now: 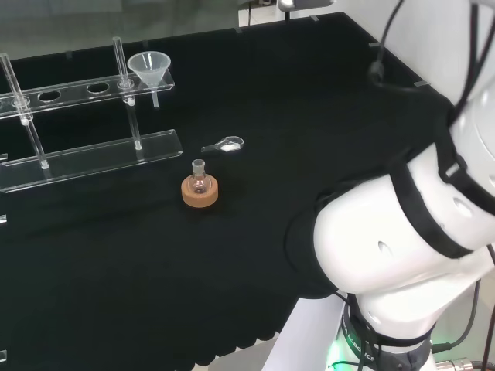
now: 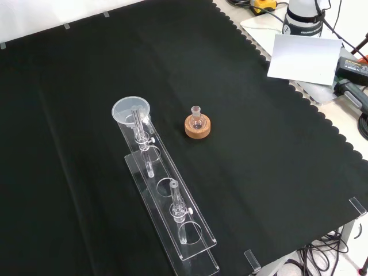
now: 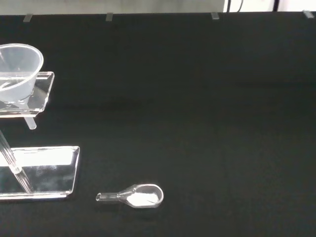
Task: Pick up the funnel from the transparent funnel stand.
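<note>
How the hand is set cannot be told from these views; in the head view the arm's white links (image 1: 410, 232) take up the lower right of the frame, and the black cloth (image 1: 309, 116) to their left lies open. The funnel (image 1: 149, 71) sits at the upper left of that view, in the end hole of the transparent funnel stand (image 1: 93, 147), at the right end of the upper shelf, with its stem hanging through below. The stand runs off the left edge of the frame, its base plate lying flat on the cloth beneath the shelf. Just right of the base plate's end lies a small clear flask on its side. Below it, nearer the frame's centre, a small flask (image 1: 199, 179) stands upright in a cork ring (image 1: 200, 193). In the front view the funnel (image 2: 131, 110) is at the upper end of the stand (image 2: 167, 201), which slants down toward the bottom middle, and the flask in its ring (image 2: 198, 126) stands just right of it. The cloth's scalloped edge (image 2: 299, 98) runs down the right side there. In the wrist view the funnel (image 3: 17, 74) sits at the left edge, the lying flask low in the frame, with bare cloth across the whole right half.
</note>
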`<state>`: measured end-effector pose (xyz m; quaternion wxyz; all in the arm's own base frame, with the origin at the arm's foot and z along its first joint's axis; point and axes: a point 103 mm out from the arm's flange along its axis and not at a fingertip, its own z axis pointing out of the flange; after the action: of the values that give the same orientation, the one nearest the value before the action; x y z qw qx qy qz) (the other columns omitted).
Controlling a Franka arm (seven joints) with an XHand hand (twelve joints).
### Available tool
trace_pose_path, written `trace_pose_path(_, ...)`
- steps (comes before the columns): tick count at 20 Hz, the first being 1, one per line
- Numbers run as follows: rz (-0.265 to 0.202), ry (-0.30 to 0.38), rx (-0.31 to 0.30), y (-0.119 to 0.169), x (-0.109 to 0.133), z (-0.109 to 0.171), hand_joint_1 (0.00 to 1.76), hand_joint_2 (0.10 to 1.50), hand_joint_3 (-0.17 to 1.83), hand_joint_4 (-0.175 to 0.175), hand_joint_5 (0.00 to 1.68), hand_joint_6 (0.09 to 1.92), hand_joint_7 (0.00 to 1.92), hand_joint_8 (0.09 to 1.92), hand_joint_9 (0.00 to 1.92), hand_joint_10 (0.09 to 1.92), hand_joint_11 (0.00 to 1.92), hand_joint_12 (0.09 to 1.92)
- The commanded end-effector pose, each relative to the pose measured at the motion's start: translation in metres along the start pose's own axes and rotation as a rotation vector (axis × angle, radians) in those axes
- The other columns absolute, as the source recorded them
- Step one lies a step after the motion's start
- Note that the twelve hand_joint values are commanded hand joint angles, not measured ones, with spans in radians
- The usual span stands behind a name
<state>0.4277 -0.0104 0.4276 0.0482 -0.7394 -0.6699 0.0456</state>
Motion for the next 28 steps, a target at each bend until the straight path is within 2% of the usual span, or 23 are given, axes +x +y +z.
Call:
trace_pose_path(1, -0.084, -0.007, 0.029, 0.080, 0.029, 0.018, 0.14, 1.04, 0.36, 0.038, 0.12, 0.09, 0.03, 0.36, 0.11, 0.65, 0.00, 1.34)
trace_pose_path(7, -0.118, -0.040, 0.092, 0.102, 0.060, 0.033, 0.22, 0.99, 0.33, 0.035, 0.12, 0.09, 0.01, 0.46, 0.13, 0.70, 0.00, 1.40)
trace_pose_path(14, -0.148, -0.067, 0.170, 0.119, 0.096, 0.052, 0.35, 0.91, 0.30, 0.040, 0.11, 0.09, 0.00, 0.48, 0.16, 0.72, 0.11, 1.48)
trace_pose_path(20, -0.144, -0.085, 0.239, 0.125, 0.117, 0.070, 0.43, 0.85, 0.29, 0.046, 0.09, 0.09, 0.00, 0.47, 0.15, 0.78, 0.24, 1.52)
trace_pose_path(28, -0.111, -0.131, 0.286, 0.125, 0.141, 0.082, 0.53, 0.78, 0.29, 0.031, 0.07, 0.09, 0.00, 0.40, 0.11, 0.85, 0.29, 1.53)
